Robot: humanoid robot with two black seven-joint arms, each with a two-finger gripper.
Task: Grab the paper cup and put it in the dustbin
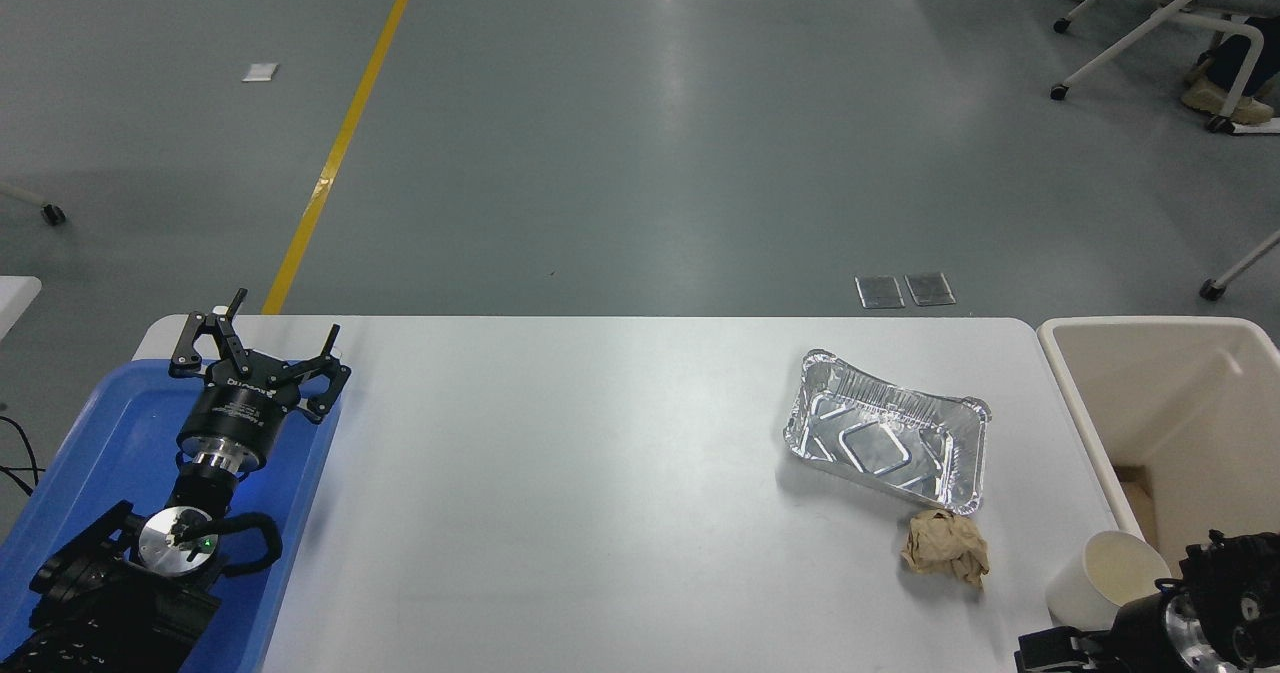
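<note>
The white paper cup [1100, 575] stands at the table's front right, close to the right edge, its cream inside showing. My right gripper [1125, 631] comes in from the lower right corner and is right against the cup's near side. Its black body hides how it meets the cup. The cream dustbin [1075, 393] stands just beyond the table's right edge, its rim right behind the cup. My left gripper [262, 345] is parked open and empty over the blue tray at the lower left.
A silver foil tray [890, 441] lies right of centre. A crumpled brown paper ball [945, 548] lies just in front of it, left of the cup. The blue tray [90, 433] fills the table's left end. Chairs and a seated person's legs are at far top right.
</note>
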